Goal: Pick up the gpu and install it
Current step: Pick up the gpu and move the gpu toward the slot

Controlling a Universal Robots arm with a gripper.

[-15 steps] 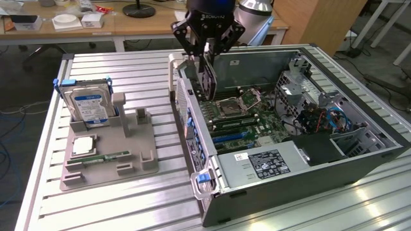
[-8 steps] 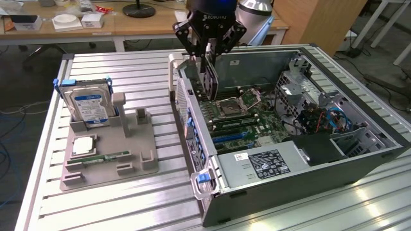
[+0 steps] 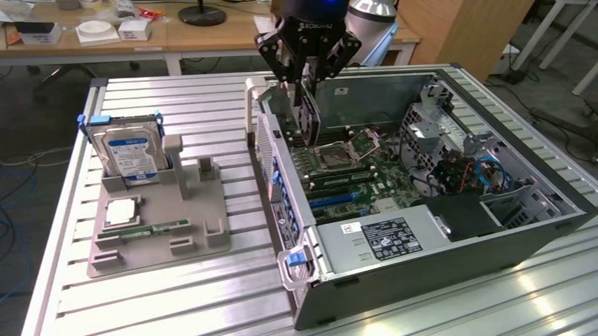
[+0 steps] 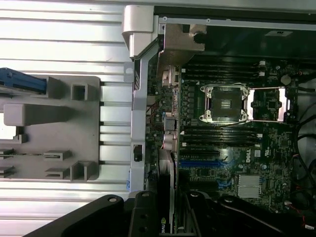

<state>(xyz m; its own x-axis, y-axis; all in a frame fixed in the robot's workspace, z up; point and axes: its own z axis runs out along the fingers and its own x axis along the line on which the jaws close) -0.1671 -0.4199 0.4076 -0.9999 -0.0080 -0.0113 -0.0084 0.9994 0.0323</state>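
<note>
Slatted table; end effector clamps gpu upright over open case; card top hidden by fingers.

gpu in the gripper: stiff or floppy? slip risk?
Probably stiff: the gpu hangs straight and flat below the gripper, with no visible sag. Likely light, being so thin. Slip seems possible, since it is pinched only near its upper edge.

hand: pointing straight down | jaws: closed on gpu top edge
</note>
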